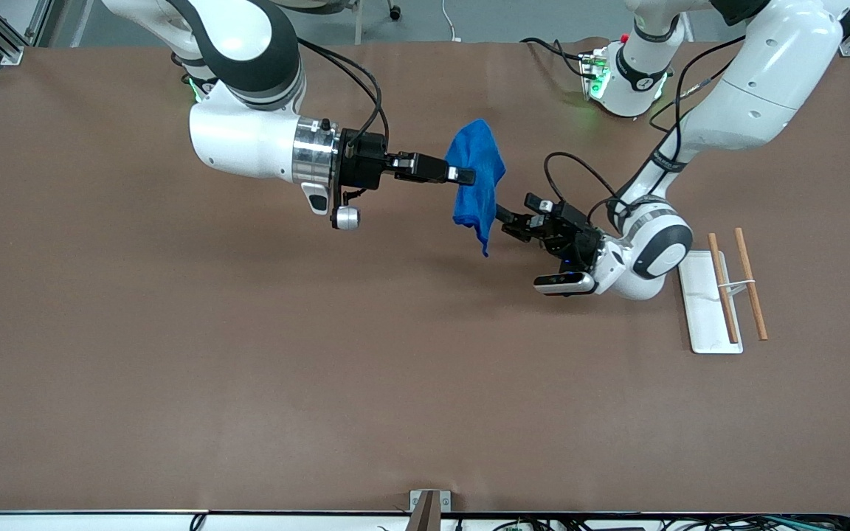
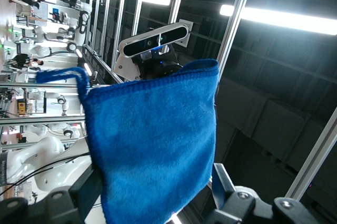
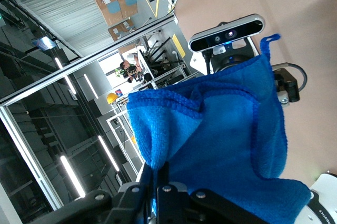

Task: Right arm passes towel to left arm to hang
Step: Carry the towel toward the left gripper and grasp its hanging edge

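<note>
Gripping the small bright blue soft cloth towel (image 1: 475,181), the right arm's black two-finger gripper (image 1: 462,175) is pinching a bunched fold of it between closed fingertips, up in the air over the middle of the brown table (image 1: 174,369). In the right wrist view the towel (image 3: 221,134) is showing a fuzzy, plush weave with a stitched rim and a tiny loop tag at one corner, its upper edge folded over on itself. From the pinch point the fabric is hanging in a soft, uneven drape, tapering to a narrow point at its lowest corner.

Reaching in from its own end of the table, the left arm's black gripper (image 1: 508,221) is sitting at the hanging lower edge of the towel with its fingers spread on either side of the cloth. In the left wrist view the towel (image 2: 152,145) is filling the space between those parted fingers (image 2: 221,182); whether they are touching the fabric cannot be told.

Both arms are glossy white with rounded joints and black bands; the right one is also wearing a silver metal ring at its wrist. Toward the left arm's end of the table a flat white rectangular base (image 1: 705,306) is lying with two slim wooden rods (image 1: 737,284) over it, well apart from the towel.
</note>
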`<state>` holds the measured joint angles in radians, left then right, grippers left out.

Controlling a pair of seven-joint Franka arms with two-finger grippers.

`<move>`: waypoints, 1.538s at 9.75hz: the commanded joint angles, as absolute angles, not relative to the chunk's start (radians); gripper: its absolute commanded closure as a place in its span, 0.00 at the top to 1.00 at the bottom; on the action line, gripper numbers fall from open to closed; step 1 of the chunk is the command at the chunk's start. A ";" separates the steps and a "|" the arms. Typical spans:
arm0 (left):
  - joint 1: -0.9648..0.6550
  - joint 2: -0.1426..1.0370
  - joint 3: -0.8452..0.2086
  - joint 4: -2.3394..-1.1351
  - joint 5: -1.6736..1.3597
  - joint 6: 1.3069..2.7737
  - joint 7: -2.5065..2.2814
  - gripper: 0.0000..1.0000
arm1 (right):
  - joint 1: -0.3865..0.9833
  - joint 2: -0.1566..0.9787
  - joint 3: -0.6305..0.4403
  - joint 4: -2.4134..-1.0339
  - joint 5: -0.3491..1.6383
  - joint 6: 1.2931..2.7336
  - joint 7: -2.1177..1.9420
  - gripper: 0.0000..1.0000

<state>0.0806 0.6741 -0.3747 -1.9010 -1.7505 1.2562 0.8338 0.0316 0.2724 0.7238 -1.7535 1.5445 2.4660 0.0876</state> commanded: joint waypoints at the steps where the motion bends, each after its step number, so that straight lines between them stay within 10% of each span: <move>1: 0.063 0.724 -0.370 -1.894 -1.766 1.273 0.851 0.86 | 0.031 0.279 0.732 -1.743 1.566 2.474 0.077 0.00; 7: 0.046 0.738 -0.370 -1.888 -1.782 1.275 0.851 0.63 | 0.032 0.279 0.732 -1.744 1.563 2.476 0.075 0.00; 11: 0.041 0.758 -0.370 -1.882 -1.784 1.282 0.851 0.70 | 0.032 0.279 0.732 -1.744 1.563 2.476 0.075 0.00; 15: 0.064 0.741 -0.397 -1.881 -1.787 1.281 0.836 0.18 | 0.032 0.279 0.732 -1.744 1.563 2.476 0.075 0.00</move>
